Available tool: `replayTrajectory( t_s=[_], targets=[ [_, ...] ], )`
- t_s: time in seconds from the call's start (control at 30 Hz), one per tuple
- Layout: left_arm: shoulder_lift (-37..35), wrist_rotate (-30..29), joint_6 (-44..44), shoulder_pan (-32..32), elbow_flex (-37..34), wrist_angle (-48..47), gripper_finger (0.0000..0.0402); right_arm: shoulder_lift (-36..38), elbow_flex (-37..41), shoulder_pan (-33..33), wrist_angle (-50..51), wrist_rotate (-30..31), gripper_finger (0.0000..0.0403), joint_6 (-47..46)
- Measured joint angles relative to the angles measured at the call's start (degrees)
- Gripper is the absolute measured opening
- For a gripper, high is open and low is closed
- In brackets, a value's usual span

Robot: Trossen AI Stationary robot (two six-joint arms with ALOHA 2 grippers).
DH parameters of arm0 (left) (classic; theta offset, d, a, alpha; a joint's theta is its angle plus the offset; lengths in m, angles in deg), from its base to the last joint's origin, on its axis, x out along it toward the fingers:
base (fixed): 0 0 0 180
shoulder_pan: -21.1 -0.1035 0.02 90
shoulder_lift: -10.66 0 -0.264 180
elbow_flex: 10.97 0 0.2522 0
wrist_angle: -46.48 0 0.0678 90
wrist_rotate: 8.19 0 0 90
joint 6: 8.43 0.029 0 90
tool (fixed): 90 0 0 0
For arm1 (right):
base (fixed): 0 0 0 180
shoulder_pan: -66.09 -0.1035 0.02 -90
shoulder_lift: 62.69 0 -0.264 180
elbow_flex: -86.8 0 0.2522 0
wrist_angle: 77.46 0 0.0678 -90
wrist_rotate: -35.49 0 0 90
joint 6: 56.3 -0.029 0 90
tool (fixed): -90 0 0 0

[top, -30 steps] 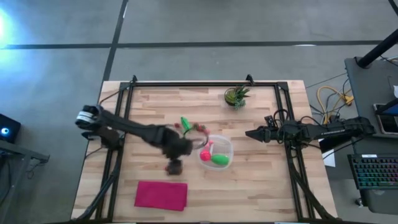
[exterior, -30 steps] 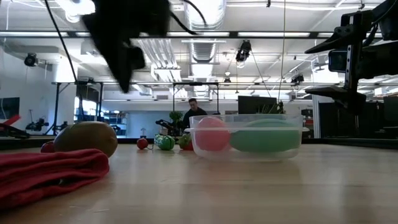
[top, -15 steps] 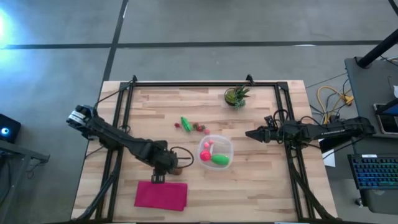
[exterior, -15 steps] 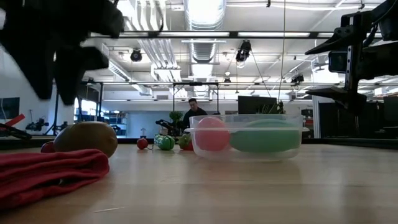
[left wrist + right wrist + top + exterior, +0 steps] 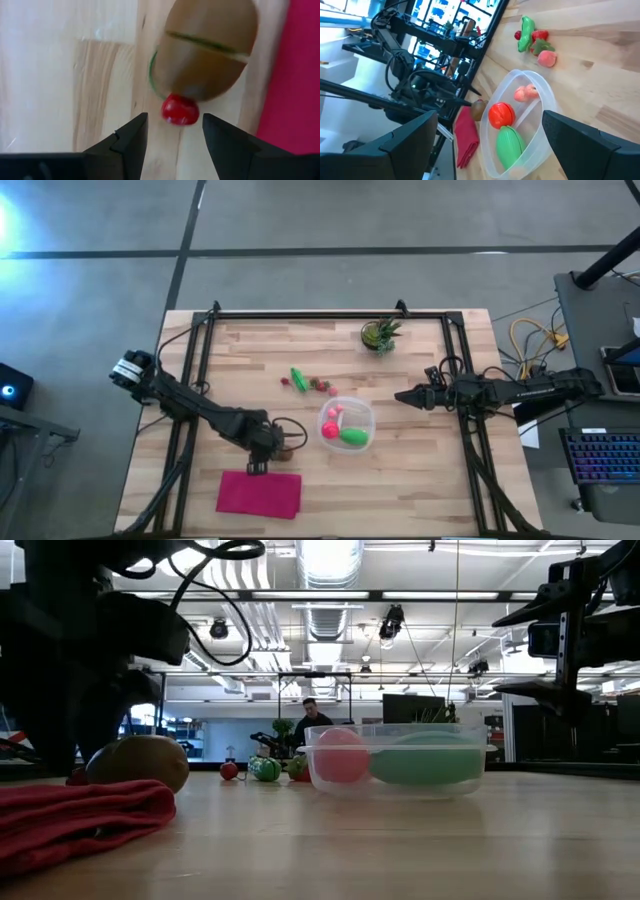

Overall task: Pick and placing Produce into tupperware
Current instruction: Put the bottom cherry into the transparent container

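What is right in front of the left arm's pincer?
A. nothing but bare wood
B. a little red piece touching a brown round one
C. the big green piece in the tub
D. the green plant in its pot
B. In the left wrist view the left pincer has its fingers apart, and just ahead lies a small red piece touching the brown round piece, beside the magenta cloth.

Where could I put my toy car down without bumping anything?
Bare wood lies between the magenta cloth and the table's right edge, below the tupperware, and along the far edge beside the potted plant. It is crowded around the loose produce and the left end effector.
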Motion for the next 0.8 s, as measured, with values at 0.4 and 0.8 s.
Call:
replayTrajectory(
  t_s=[0.4, 0.8],
  targets=[
    [-0.04, 0.02, 0.04, 0.00, -2.04, 3.10, 0.0175, 0.00, 0.00, 0.00, 0.56, 0.00, 0.0352, -0.17],
    [-0.05, -3.05, -2.86, 0.00, -4.00, 7.44, 0.0175, 0.00, 0.00, 0.00, 0.76, 0.00, 0.0352, -0.17]
  ],
)
